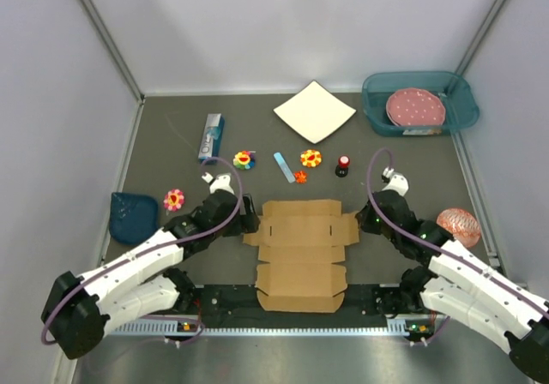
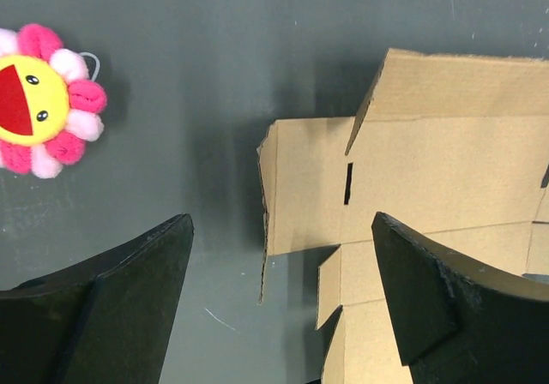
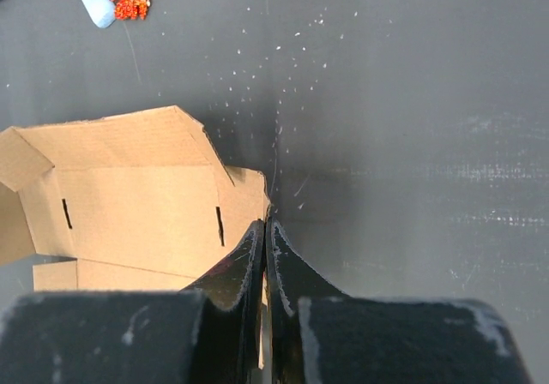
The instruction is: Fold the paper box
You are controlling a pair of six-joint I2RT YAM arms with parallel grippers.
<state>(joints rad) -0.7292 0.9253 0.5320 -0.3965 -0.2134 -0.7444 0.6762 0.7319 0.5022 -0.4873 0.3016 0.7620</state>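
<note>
The paper box (image 1: 300, 251) is a brown die-cut cardboard sheet lying mostly flat in the middle of the table, its far flap and side flaps slightly raised. My left gripper (image 1: 249, 219) stands open at the sheet's left edge. In the left wrist view the left side flap (image 2: 304, 187) rises between the spread fingers (image 2: 281, 223), touching neither. My right gripper (image 1: 364, 221) is at the right edge. In the right wrist view its fingers (image 3: 266, 224) are pressed together on the thin edge of the box's (image 3: 137, 195) right flap.
A white square sheet (image 1: 314, 111) and a teal bin (image 1: 377, 120) holding a pink plate lie at the back. A blue carton (image 1: 211, 137), flower toys (image 1: 244, 158) (image 1: 310, 158) (image 1: 174, 199), a blue stick (image 1: 284, 167), a small red bottle (image 1: 343, 165), a blue dish (image 1: 133, 215) and a pink ball (image 1: 459, 224) surround the box.
</note>
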